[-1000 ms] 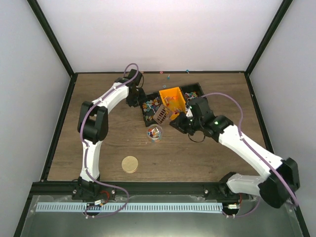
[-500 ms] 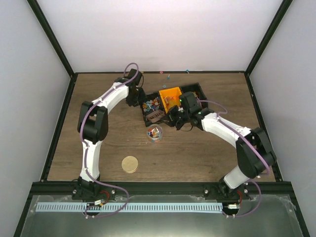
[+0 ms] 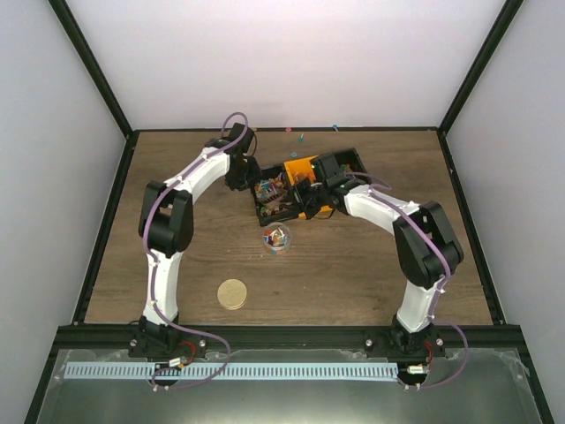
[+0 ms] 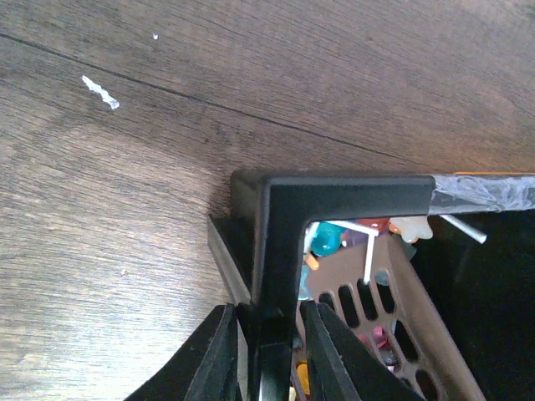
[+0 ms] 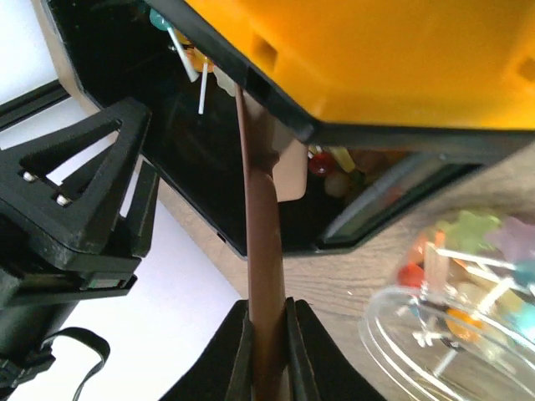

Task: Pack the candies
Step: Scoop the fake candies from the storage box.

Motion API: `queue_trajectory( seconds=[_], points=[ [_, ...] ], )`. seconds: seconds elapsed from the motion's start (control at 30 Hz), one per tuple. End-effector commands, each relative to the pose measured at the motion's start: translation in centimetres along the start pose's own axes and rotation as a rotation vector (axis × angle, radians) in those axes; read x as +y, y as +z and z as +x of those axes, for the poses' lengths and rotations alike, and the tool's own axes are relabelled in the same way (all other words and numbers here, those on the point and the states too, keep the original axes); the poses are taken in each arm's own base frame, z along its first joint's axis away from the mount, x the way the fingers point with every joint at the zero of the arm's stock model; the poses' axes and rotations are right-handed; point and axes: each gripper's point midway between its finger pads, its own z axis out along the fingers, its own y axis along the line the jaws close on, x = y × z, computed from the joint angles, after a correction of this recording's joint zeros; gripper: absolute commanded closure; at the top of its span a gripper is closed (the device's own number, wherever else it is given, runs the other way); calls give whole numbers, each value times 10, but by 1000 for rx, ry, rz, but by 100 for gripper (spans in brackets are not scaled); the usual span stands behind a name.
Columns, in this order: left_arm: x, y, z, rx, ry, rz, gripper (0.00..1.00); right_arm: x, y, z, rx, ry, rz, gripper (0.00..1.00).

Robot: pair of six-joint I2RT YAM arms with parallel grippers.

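The candies (image 3: 267, 188) are small mixed-colour sweets lying in the black tray (image 3: 351, 157); more fill a clear round jar (image 3: 276, 238) in front of it. My right gripper (image 3: 298, 196) is shut on the handle of a brown slotted scoop (image 5: 266, 242), held tilted over the tray's left part beside the orange bin (image 3: 306, 168). My left gripper (image 3: 248, 179) is shut on the tray's left rim (image 4: 276, 251), near its corner. The left wrist view shows candies (image 4: 326, 238) behind the scoop (image 4: 401, 309). The right wrist view shows the jar (image 5: 468, 292) at lower right.
A round tan disc lid (image 3: 233, 293) lies on the wooden table near the front. A few loose sweets (image 3: 301, 137) lie behind the tray by the back wall. The orange bin (image 5: 376, 50) stands close above my right fingers.
My right arm has swung left and back, carrying the brown scoop from the tray's front edge to over the tray's left part. The left arm has not moved.
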Motion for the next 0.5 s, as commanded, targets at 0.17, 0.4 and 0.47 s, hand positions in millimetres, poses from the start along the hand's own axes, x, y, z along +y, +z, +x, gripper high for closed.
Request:
queue_trajectory(
  seconds=[0.17,0.4,0.47],
  points=[
    [-5,0,-5,7,20,8,74,-11,31,-14,77,-66,-163,99],
    [-6,2,-6,17,14,23,75,-5,15,6,142,-281,-437,99],
    [-6,3,-6,20,12,24,75,-2,10,11,159,-306,-496,99]
  ],
)
